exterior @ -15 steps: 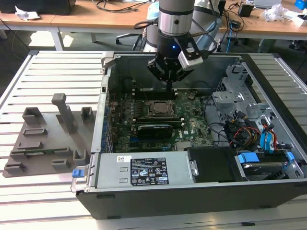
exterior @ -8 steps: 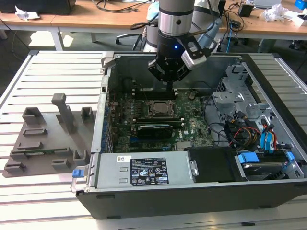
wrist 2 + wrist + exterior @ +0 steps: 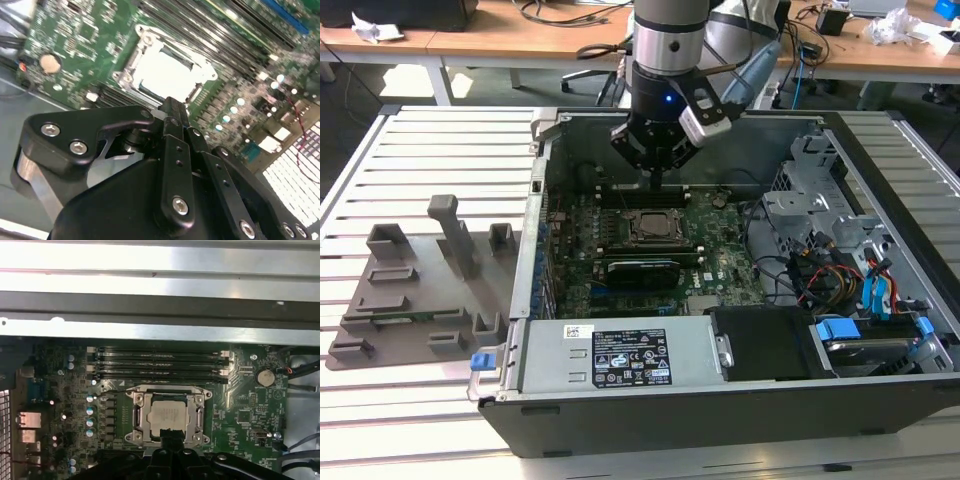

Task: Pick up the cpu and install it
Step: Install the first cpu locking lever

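— While the arm hangs over the open case (image 3: 740, 400), where is the cpu (image 3: 167, 416)?

— Seated in the socket (image 3: 136, 416) on the motherboard (image 3: 65, 385); in both wrist views its pale silver top shows inside the metal frame, lying flat; in the exterior view the socket sits near the middle of the board, just under the arm.

— And the tool (image 3: 656, 180)?

— Above the socket's far edge in the exterior view, pointing down; in the second wrist view its fingers (image 3: 172, 112) come together to one narrow tip with no gap between them, so it is closed and grips nothing; the tip looks near the edge of the cpu, but whether it touches I cannot tell.

— What lies around the socket?

— Four long black memory slots (image 3: 160, 365) run side by side just beside it; a round coin battery (image 3: 264, 377) sits off to one side of them; a long black card (image 3: 642, 268) lies on the near side of the socket in the exterior view; a grey power supply (image 3: 620, 355) with a white label fills the case's near edge, and drive bays with coloured cables (image 3: 850, 280) stand on the exterior view's right.

— Anything outside the case?

— A grey fixture (image 3: 420, 290) with upright blocks rests on the slatted tabletop (image 3: 420, 150) at the exterior view's left, well apart from the tool; wooden desks (image 3: 520, 40) stand behind.
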Controlling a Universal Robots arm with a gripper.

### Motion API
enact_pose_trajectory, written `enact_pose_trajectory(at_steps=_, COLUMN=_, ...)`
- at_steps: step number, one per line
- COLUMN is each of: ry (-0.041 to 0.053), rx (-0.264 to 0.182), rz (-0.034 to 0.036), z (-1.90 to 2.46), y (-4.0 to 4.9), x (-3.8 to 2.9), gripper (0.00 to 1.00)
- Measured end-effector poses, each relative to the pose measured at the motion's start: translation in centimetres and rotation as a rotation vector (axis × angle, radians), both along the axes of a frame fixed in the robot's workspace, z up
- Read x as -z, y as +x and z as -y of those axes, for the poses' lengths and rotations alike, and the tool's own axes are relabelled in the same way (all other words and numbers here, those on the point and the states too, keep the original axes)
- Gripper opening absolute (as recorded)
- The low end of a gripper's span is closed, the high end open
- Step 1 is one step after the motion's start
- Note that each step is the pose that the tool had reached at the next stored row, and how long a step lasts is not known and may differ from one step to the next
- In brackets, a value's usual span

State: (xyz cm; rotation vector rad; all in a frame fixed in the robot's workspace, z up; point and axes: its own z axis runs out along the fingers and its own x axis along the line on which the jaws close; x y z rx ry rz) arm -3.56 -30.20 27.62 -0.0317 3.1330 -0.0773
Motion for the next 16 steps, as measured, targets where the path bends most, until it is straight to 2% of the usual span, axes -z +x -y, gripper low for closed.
enact_pose_trajectory(at_steps=3, ry=0.0047, rx=0.000, rz=0.0001, z=0.00, y=-1.63, x=0.00, gripper=0.11)
enact_pose_trajectory(at_steps=5, ry=0.0229, rx=0.000, rz=0.0004, z=-0.12, y=-3.06, x=0.00, gripper=0.11)
enact_pose_trajectory(at_steps=7, ry=0.0335, rx=0.000, rz=0.0007, z=-0.26, y=-4.41, x=0.00, gripper=0.11)
enact_pose_trajectory(at_steps=8, ry=0.0345, rx=0.000, rz=0.0014, z=-0.32, y=-5.01, x=0.00, gripper=0.11)
enact_pose_trajectory(at_steps=10, ry=0.0346, rx=0.000, rz=0.0026, z=-0.48, y=-5.54, x=0.01, gripper=0.11)
enact_pose_trajectory(at_steps=13, ry=0.0345, rx=0.000, rz=0.0057, z=-0.97, y=-6.58, x=0.00, gripper=0.11)
enact_pose_trajectory(at_steps=16, ry=0.0345, rx=-0.004, rz=0.0059, z=-1.23, y=-6.64, x=0.30, gripper=0.11)
